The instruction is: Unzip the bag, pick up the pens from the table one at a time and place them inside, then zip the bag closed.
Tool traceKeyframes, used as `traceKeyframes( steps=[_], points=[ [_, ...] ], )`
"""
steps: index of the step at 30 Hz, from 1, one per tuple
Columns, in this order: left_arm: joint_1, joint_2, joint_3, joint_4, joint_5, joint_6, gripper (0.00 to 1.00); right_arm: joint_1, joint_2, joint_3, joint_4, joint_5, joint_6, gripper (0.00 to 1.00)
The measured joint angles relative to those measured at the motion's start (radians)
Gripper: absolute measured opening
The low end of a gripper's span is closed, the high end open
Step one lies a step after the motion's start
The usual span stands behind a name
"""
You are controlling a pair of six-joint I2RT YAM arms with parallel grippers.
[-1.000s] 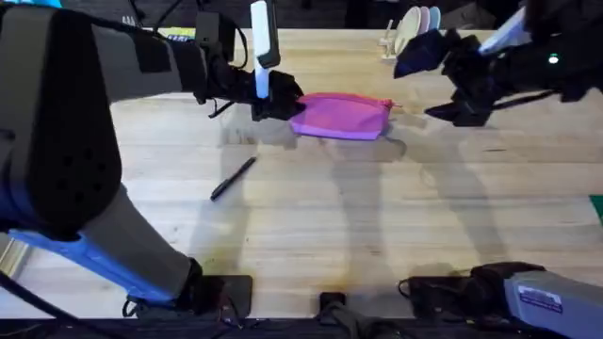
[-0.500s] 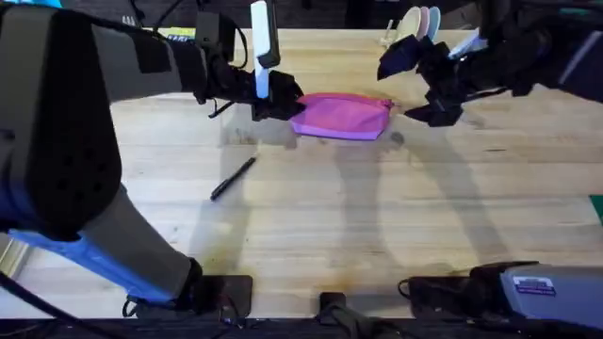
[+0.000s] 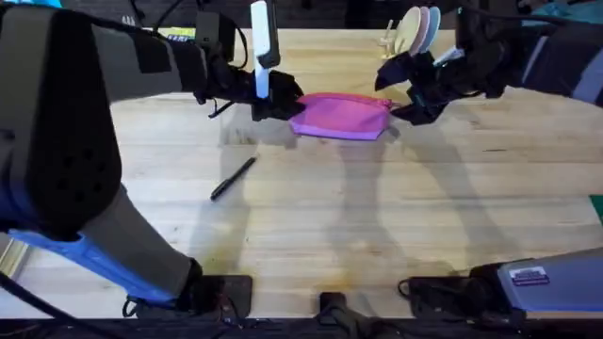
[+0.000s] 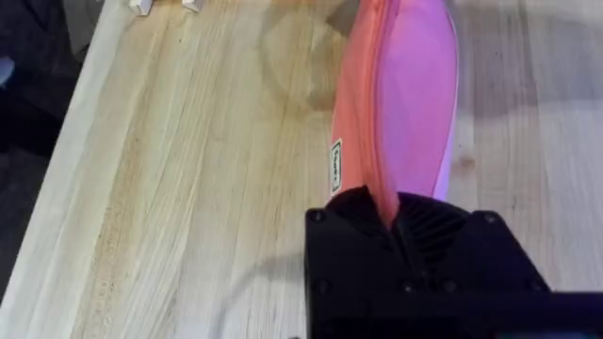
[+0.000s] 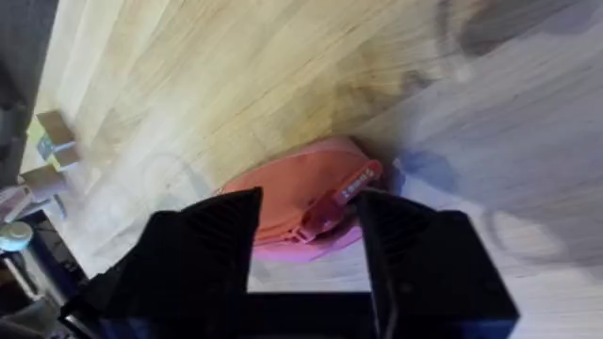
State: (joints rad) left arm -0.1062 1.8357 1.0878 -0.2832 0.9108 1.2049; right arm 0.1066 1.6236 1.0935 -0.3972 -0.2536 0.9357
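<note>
Jaws of your left gripper (image 4: 396,221) clamp the soft, limp bag (image 3: 341,116) by its end on the worktop (image 3: 377,207), while right gripper (image 5: 306,212) jaws gape around the small zipper pull (image 5: 347,193); pinch there.

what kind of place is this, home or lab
Most likely a robot lab or workshop bench, not a home: two robot arms work over a bare butcher-block table, with cables around the arm bases and a pink pouch, a pen and a small rack of plates laid out.

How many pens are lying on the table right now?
1. The pen lies loose on the table, in front of the bag toward the left arm's side. More could be hidden behind the arms.
</note>
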Motion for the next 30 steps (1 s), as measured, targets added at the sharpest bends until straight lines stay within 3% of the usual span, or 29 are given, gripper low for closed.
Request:
traceKeyframes(
  steps=[2, 3, 4, 6, 7, 14, 30],
  points=[
    [0.0, 0.0, 0.0, 0.0, 0.0, 0.0, 0.042, 0.0, 0.0, 0.0, 0.0, -0.003, 0.011, 0.49],
    [0.0, 0.0, 0.0, 0.0, -0.002, 0.0, 0.042, 0.0, 0.0, 0.0, -0.003, -0.002, 0.02, 0.272],
    [-0.001, 0.0, 0.0, 0.001, -0.003, 0.0, 0.042, 0.0, 0.0, 0.0, -0.003, -0.002, 0.026, 0.172],
    [-0.001, 0.0, 0.0, 0.001, -0.003, 0.0, 0.042, 0.0, 0.0, 0.0, -0.003, -0.003, 0.027, 0.144],
    [-0.001, 0.0, 0.0, 0.001, -0.003, 0.0, 0.042, 0.0, 0.0, 0.0, -0.002, -0.007, 0.03, 0.053],
    [-0.001, 0.0, 0.0, 0.0, -0.003, 0.0, 0.042, 0.0, -0.001, 0.0, -0.004, -0.033, -0.001, 0.031],
    [-0.008, 0.0, 0.0, 0.003, 0.005, 0.0, 0.042, 0.006, -0.121, 0.0, -0.057, -0.013, -0.291, 0.034]
  ],
)
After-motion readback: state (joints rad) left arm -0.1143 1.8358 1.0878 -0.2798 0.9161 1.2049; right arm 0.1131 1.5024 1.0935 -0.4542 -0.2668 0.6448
